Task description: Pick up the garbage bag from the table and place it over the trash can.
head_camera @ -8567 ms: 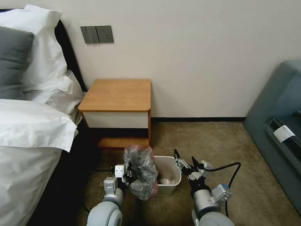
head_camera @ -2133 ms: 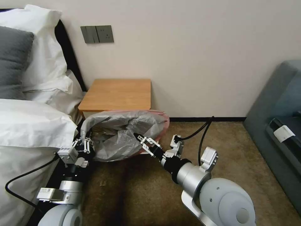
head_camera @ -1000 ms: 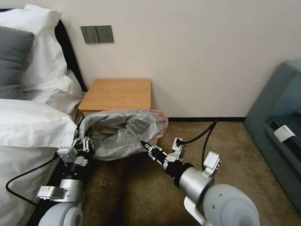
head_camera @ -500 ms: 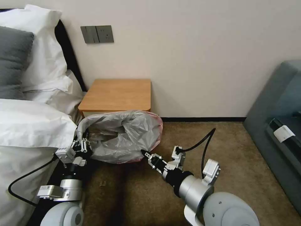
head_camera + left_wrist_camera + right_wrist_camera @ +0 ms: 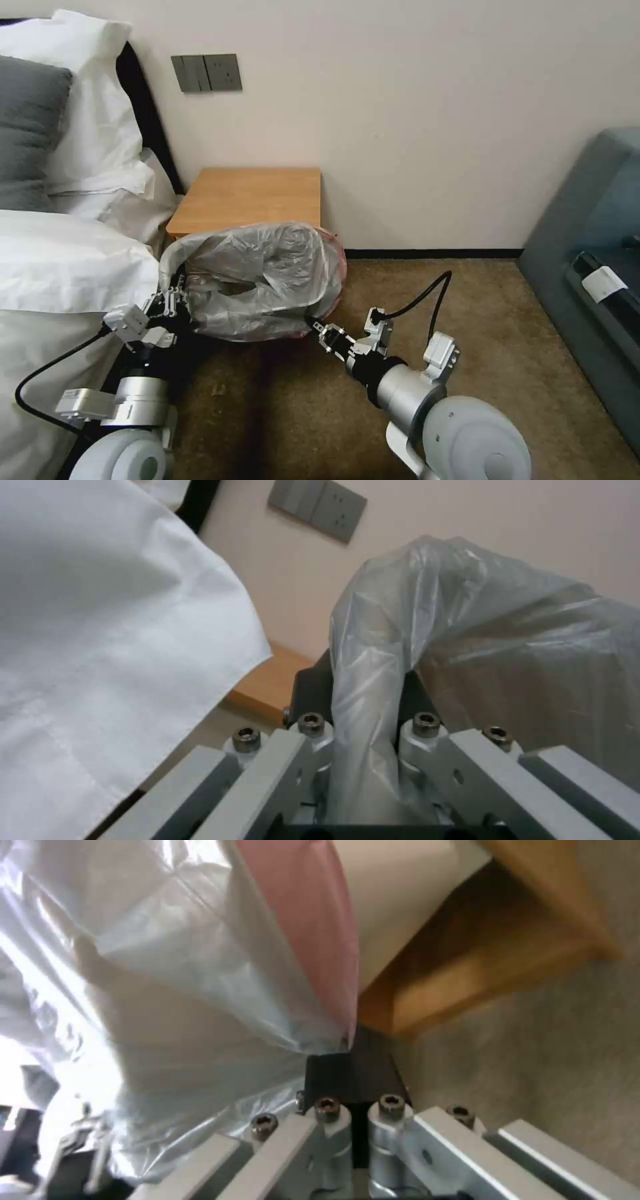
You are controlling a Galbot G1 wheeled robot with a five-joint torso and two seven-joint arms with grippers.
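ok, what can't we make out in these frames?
- Trash can: hidden in the head view behind the bag, which is stretched between the left gripper and right gripper.
- Table drawer front and shelf: mostly covered by the bag, head view.
- Bag mouth over the can or not: cannot tell.

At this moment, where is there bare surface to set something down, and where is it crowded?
Free: the nightstand top, bordered by the wall, and the carpet between nightstand and sofa. Crowded: in front of the nightstand, where the garbage bag is stretched between the left claw, by the bed, and the right claw.
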